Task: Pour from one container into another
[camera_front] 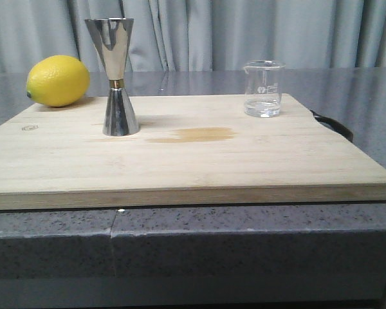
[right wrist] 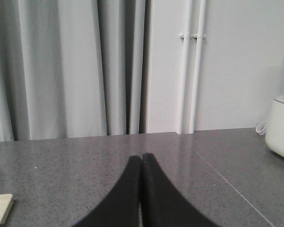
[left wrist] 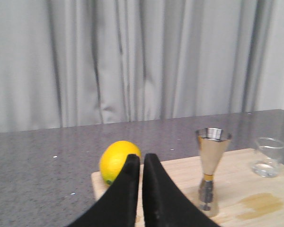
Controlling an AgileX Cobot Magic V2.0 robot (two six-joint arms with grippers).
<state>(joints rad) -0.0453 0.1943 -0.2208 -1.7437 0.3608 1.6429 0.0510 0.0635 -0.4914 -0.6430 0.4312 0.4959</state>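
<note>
A small clear glass beaker (camera_front: 264,89) with printed markings stands upright on the right rear of the wooden board (camera_front: 180,161), a little clear liquid in its bottom. The steel hourglass jigger (camera_front: 118,77) with a gold waist stands upright on the board's left. The left wrist view shows the jigger (left wrist: 211,168) and beaker (left wrist: 268,156) beyond my left gripper (left wrist: 141,158), which is shut on nothing and well short of them. My right gripper (right wrist: 141,158) is shut and empty over bare countertop, with neither container in its view. Neither gripper appears in the front view.
A yellow lemon (camera_front: 58,80) lies at the board's back left corner, near the jigger. A brownish stain (camera_front: 199,134) marks the board's middle. A black strap (camera_front: 334,123) sticks out at the board's right edge. A white appliance (right wrist: 280,127) stands on the grey counter (camera_front: 244,238).
</note>
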